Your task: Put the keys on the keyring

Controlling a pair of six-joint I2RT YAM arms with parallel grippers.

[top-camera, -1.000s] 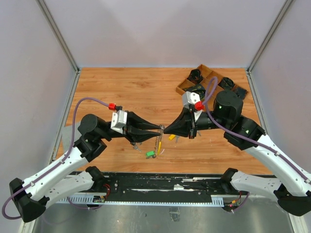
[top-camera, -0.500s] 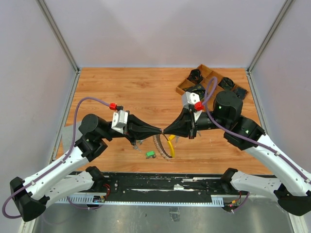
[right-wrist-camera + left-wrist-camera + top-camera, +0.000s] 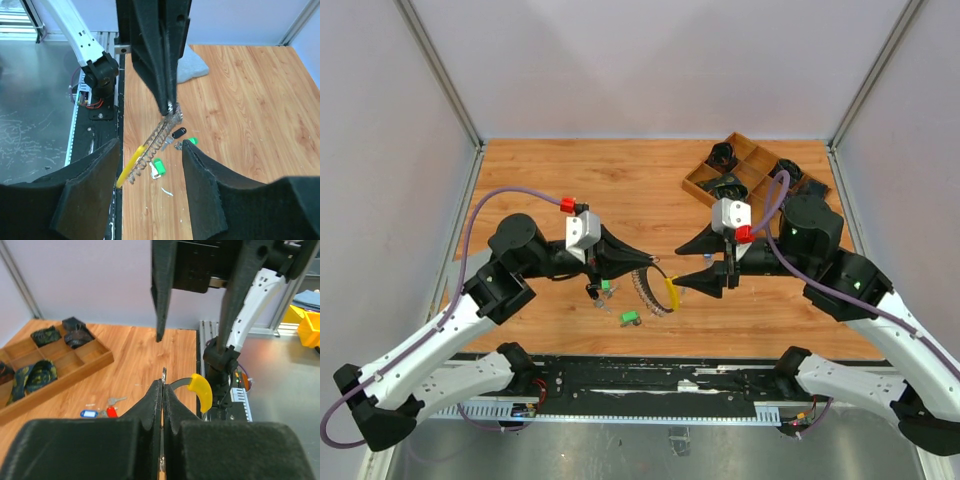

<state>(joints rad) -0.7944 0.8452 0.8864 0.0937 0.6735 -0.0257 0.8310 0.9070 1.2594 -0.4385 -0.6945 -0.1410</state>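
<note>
Right wrist view shows the left end effector [image 3: 170, 107] with its two fingers pressed together on the top edge of the keyring [image 3: 152, 147]. The ring hangs from it, tilted, above the worktop [image 3: 240, 100], with the yellow piece [image 3: 131, 165] at its low end. The right end effector [image 3: 678, 266] has its fingers apart and holds nothing; the low end of the ring lies just in front of the gap between them. I see no key on the ring. A green key [image 3: 157, 167] and some other small keys lie on the worktop under the left end effector, and a blue-tagged key [image 3: 90, 413] and a red-tagged key [image 3: 111, 411] lie beyond it, near the wooden tray [image 3: 65, 385]. The main risk, in my judgement, is the grip itself: the ring is clamped only on a thin wire edge, so it can turn or slip between the fingers if it is pushed. If the right fingers close a little off the line, they can knock the ring instead of catching it, and it may swing away or fall. A fallen ring can scatter the keys below it. The fingertips of the two arms are also near each other, so a careless approach can make them collide.
</note>
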